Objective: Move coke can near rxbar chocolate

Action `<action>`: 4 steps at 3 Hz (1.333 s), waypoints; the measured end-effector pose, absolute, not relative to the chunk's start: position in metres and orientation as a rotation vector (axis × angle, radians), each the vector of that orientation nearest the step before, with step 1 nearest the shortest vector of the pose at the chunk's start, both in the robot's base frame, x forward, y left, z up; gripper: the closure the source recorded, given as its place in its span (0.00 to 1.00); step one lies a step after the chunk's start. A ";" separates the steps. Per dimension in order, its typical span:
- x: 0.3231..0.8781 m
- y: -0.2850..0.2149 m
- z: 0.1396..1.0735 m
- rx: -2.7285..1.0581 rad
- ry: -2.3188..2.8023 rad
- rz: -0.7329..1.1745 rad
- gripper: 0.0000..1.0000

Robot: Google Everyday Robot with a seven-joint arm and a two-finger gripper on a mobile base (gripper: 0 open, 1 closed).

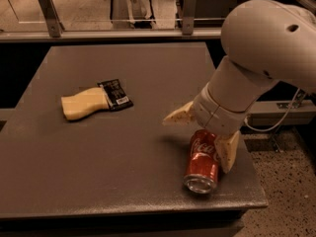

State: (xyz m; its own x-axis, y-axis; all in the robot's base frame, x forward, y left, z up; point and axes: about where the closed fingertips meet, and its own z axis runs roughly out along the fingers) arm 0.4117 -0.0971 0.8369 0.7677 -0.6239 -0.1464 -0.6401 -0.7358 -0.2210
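The red coke can (pixel 202 165) lies on its side near the table's front right corner, its silver top facing the front edge. My gripper (pixel 203 135) is open, right over the can's far end, one pale finger (pixel 179 115) to its left and the other finger (pixel 227 150) along its right side. The rxbar chocolate (pixel 115 94), a small black wrapper with white print, lies flat at the table's left-centre, far from the can.
A pale yellow sponge-like block (pixel 84 103) touches the bar's left side. The dark grey table (pixel 108 152) ends close to the can at its right and front edges. A rail with metal posts (pixel 47 5) runs behind the table.
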 end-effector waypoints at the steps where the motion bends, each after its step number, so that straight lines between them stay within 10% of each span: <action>1: 0.412 -0.097 0.836 -2.705 0.985 0.093 0.39; 4: 0.411 -0.095 0.834 -2.709 0.978 0.096 1.00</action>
State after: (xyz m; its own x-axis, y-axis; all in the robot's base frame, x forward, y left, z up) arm 0.4110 -0.0950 0.8343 0.7713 -0.6189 -0.1486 -0.6360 -0.7400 -0.2188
